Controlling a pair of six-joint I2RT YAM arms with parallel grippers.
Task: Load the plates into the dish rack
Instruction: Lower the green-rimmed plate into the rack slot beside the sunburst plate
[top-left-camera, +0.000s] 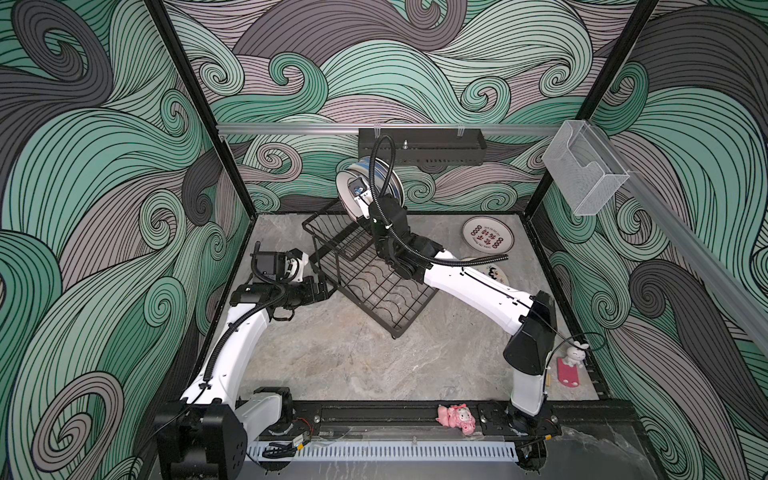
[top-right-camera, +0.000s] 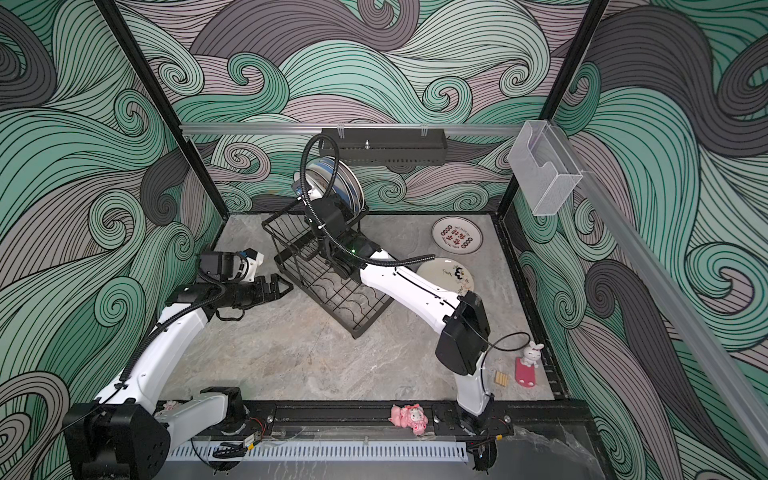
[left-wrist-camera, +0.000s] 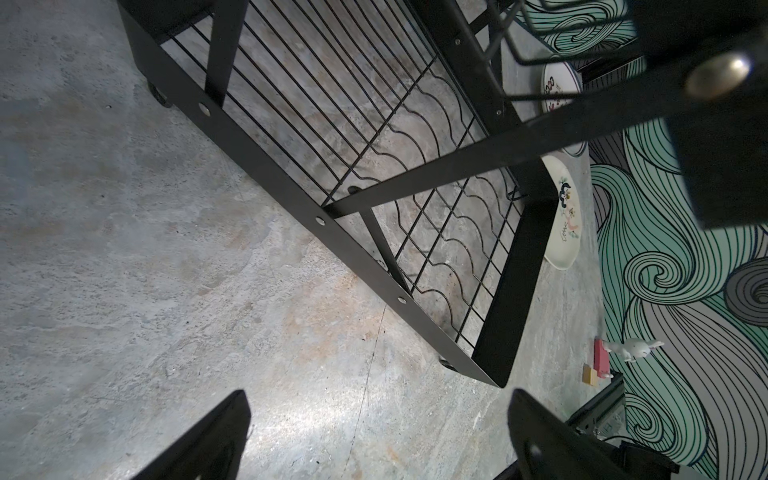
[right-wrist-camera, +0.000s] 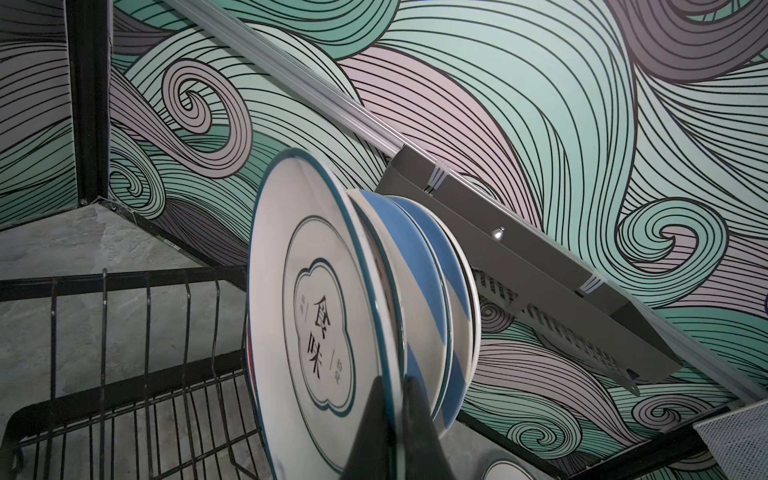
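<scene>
**Dish rack** (top-left-camera: 374, 291) (top-right-camera: 332, 293) (left-wrist-camera: 374, 145): stands on the table (top-left-camera: 353, 365), set at an angle. Its wavy-wire base holds no plate. The raised slotted basket sits at the rack's far end.

**Right end effector** (right-wrist-camera: 392, 386) (top-left-camera: 360, 195): reaches over the rack to the raised basket. Its fingers are pinched narrow on the rim of the green-rimmed plate (right-wrist-camera: 316, 291) (top-left-camera: 347, 183), one finger on each face. The plate is upright on edge, its printed face turned away from the plates behind it. Whether its lower edge is seated in a slot of the rack cannot be told.

**Blue-striped plates** (right-wrist-camera: 424, 270) (top-right-camera: 343, 178): stand on edge in the rack's basket, just behind the green-rimmed plate and close against it.

**Left end effector** (left-wrist-camera: 380, 399) (top-right-camera: 282, 286): held low, just beside the rack's base frame on the side away from the loose plates. Its fingers are spread wide and grip nothing; the left wrist view shows bare table between them and the frame.

**Loose plates**: the red-lettered plate (top-left-camera: 488, 240) (top-right-camera: 457, 240) lies flat on the table, well apart from the rack's basket end. The doodle plate (top-right-camera: 446, 276) (left-wrist-camera: 563, 216) lies flat near the rack's base, partly under the right arm.
</scene>
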